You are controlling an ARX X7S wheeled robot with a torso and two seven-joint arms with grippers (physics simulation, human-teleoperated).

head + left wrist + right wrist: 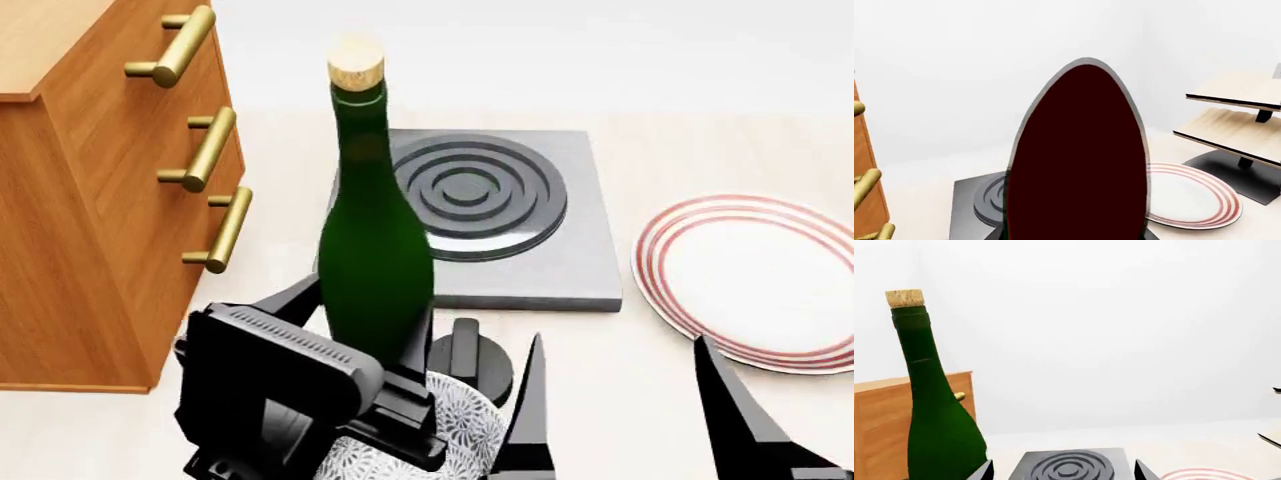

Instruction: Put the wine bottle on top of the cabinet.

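wine bottle point(374, 250) upright in the left gripper point(350, 345), dark green smooth glass, long slim neck, tan cork; fingers clenched on its lower body. it hangs in front of the cabinet point(94, 200), cork about level with the top drawer handle, not on the top. cabinet is orange-brown wood grain, lighter top, brass round-bar handles point(200, 150). behind the bottle: grey square hob plate point(494, 215) with concentric raised rings. to its right a round white plate point(754, 280), red striped rim, flat on the pale counter. a patterned white bowl point(447, 430) shows below the gripper. right gripper point(627, 420): two black tapered fingers spread apart, holding nothing. left wrist view is mostly blocked by a dark oval; slanted pale wood shelves point(1237, 115) on black stand at the side.
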